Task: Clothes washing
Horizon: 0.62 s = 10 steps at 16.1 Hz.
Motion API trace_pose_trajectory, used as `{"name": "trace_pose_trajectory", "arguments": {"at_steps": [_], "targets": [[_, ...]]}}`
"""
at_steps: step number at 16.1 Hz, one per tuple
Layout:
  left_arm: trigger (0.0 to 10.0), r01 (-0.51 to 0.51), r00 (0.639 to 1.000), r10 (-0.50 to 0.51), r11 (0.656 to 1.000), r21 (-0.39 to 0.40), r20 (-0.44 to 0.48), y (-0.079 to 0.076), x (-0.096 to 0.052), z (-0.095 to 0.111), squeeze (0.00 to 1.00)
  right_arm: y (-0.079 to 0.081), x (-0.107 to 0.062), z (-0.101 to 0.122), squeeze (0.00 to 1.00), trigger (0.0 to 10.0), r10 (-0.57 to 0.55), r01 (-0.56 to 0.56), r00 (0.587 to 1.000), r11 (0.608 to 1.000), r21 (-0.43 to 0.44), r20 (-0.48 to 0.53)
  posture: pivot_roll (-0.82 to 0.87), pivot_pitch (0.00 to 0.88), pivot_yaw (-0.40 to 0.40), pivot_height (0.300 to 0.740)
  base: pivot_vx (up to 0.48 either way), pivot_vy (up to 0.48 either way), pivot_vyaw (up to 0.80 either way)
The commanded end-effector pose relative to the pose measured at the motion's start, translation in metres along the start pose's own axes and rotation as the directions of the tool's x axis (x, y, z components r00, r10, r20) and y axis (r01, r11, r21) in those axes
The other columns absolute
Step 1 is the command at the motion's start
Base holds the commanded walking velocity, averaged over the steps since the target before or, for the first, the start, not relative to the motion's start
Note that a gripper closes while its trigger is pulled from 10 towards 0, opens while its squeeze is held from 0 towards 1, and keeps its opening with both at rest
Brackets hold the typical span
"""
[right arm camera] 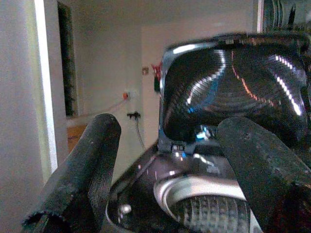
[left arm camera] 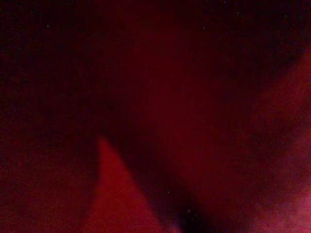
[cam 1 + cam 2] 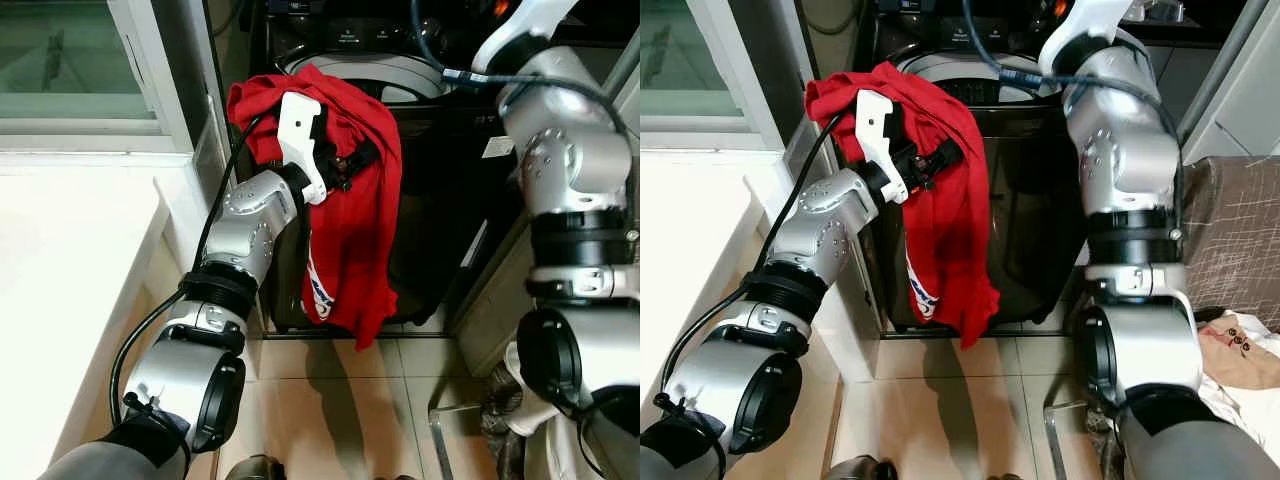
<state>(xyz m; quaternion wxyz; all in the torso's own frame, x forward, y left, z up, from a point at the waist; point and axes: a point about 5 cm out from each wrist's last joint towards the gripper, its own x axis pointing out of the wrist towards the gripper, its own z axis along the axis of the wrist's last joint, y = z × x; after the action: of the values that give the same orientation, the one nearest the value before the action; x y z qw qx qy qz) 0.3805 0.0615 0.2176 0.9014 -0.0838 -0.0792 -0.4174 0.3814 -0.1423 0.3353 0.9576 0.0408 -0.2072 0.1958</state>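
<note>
Step in hand: loading. By my reading the red garment (image 3: 350, 190) is being carried to the open drum (image 1: 214, 206) of the top-loading washing machine (image 3: 1010, 170); it is not yet inside.

Left end effector (image 3: 345, 165): clenched on the red garment, its black fingers buried in a bunched fold at the upper part of the cloth. In the left wrist view there is red cloth close against the lens.

Garment position: draped over and hanging down from the left end effector, in front of the machine's dark front panel, its lower hem near the floor tiles (image 3: 330, 390). A white printed patch shows low on the cloth, below the end effector.

Left arm pose: raised from the shoulder, forearm angled up and forward toward the machine, wrist level with its top edge.

Right end effector (image 1: 165, 170): released, its two fingers spread apart and empty, poised above the machine, with the drum just below and ahead of it and the raised lid (image 1: 233, 92) beyond.

Right arm pose: upper arm upright, elbow bent, forearm reaching forward over the machine's top.

Next move calls for: lifting the left end effector higher and further forward, so the long hanging tail clears the rim before letting go over the drum.

Risk: the tail may catch on the front edge.
</note>
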Motion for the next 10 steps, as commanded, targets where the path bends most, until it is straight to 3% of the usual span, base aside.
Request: {"name": "trace_pose_trajectory", "arguments": {"at_steps": [1,10], "targets": [[0.0,0.016,1.0,-0.017,0.999,0.037,0.026,-0.002,0.001,0.007,0.0,-0.001,-0.002,-0.002,0.0,10.0,-0.007,0.006,1.0,1.0,-0.024,-0.005,-0.1,0.0,-0.005,0.74,0.0,0.0,0.0],[0.0,0.009,1.0,-0.01,0.996,0.089,0.012,-0.003,-0.006,0.003,0.0,-0.006,-0.014,-0.031,0.0,10.0,-0.063,0.058,0.995,0.997,-0.056,-0.08,-0.1,0.0,-0.007,0.74,0.0,0.0,0.0]]}}
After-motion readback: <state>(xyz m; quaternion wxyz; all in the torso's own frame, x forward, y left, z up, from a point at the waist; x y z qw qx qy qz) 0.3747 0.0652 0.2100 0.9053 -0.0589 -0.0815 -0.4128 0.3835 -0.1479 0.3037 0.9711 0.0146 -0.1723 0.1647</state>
